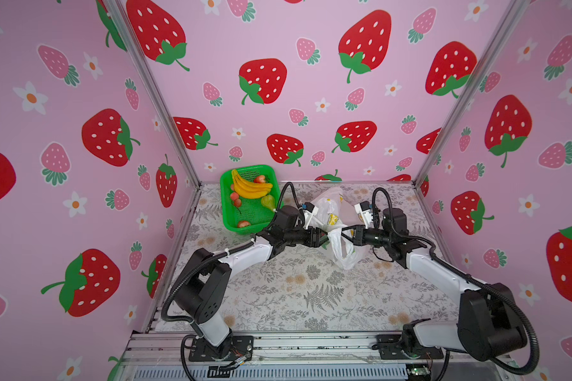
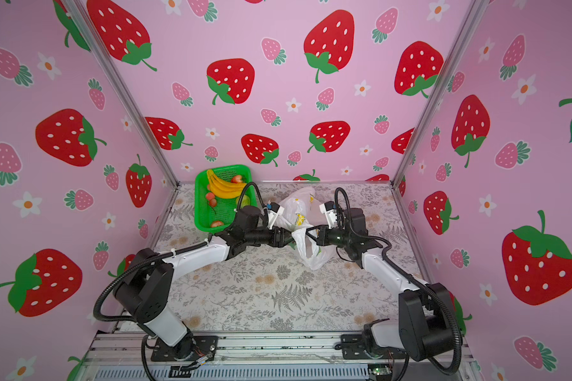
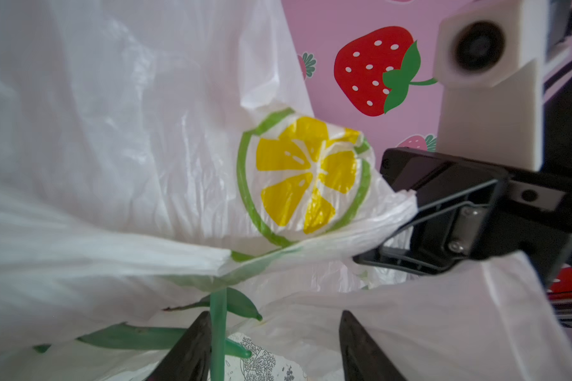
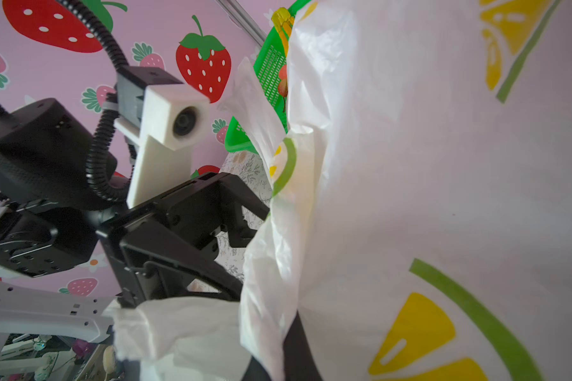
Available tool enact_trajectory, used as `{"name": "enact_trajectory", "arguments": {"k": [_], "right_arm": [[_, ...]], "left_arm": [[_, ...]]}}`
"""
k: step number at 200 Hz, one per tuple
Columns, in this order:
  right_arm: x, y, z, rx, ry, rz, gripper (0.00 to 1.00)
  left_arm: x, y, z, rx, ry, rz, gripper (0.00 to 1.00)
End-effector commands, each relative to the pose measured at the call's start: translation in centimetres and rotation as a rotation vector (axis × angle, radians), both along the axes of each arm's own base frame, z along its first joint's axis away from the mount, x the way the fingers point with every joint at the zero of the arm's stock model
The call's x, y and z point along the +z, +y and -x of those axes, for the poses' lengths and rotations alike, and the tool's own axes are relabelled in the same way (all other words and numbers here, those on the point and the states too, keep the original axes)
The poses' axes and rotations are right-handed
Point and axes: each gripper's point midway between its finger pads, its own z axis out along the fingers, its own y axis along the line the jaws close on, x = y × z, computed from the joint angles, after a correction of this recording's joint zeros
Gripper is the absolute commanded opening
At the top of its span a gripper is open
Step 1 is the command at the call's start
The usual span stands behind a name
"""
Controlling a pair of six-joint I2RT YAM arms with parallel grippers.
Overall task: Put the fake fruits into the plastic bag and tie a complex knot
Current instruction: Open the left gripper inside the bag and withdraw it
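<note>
The desk [image 1: 294,290], under a grey fern-print cover, carries everything. Its near edge is crossed by the two arm mounts. The left arm [image 1: 245,254] and right arm [image 1: 433,267] reach in from that edge and meet past the desk's middle, towards the far edge, covering part of what lies between them.

The plastic bag [image 1: 343,255] lies crumpled there, thin and white with lemon-slice prints. In both top views its middle is hidden by the grippers, so its mouth and handles are hard to follow.

The green basket [image 1: 250,212] sits in the far left corner, with its near right corner hidden behind the left arm.

The left gripper [image 1: 321,238] is released. In its wrist view the fingers [image 3: 192,349] stand spread, with bag film loose between them. The right gripper [image 3: 387,244] is clamped on a bunched fold of the bag's edge, and its tips are buried in the film.

The fake fruits that can be seen are all in the basket: the banana bunch [image 1: 248,189], a green pear [image 1: 268,202] beside the arm, and small red fruits [image 1: 234,197] scattered along the basket floor.

Green leaf shapes [image 3: 139,336] show through the film in the left wrist view. I cannot tell whether they are print or something inside the bag.
</note>
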Motion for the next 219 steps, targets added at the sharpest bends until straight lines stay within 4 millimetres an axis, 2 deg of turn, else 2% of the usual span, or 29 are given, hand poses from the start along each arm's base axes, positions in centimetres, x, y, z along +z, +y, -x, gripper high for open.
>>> {"name": "enact_trajectory", "arguments": {"k": [1,17,38,59,76,147,178,219], "right_arm": [[-0.3,-0.4,-0.9,-0.042,0.002,-0.003,0.00],[-0.4,-0.5,-1.0,-0.048,0.002,-0.002,0.00],[-0.3,-0.6,-1.0,-0.051,-0.004,0.001,0.00],[-0.2,-0.6,-1.1,-0.052,-0.012,0.006,0.00],[-0.3,-0.5,-1.3,-0.052,-0.012,0.004,0.00],[-0.2,-0.4,-1.2,-0.041,-0.012,0.002,0.00],[-0.5,-0.5,-1.1,-0.041,-0.015,0.011,0.00],[-0.6,-0.6,-1.2,-0.047,-0.019,0.017,0.00]], "left_arm": [[-0.1,1.5,1.1,0.033,0.024,-0.024,0.64],[-1.0,3.0,2.1,0.074,0.043,-0.068,0.64],[-2.7,6.1,2.7,0.199,0.071,-0.132,0.63],[-4.3,9.0,1.8,0.361,0.143,-0.119,0.63],[-5.2,10.0,0.5,0.437,0.192,-0.079,0.63],[-8.5,8.7,-4.5,0.496,0.260,-0.105,0.63],[-9.9,7.9,-5.7,0.495,0.278,-0.105,0.59],[-11.5,7.5,-6.0,0.491,0.307,-0.105,0.46]]}}
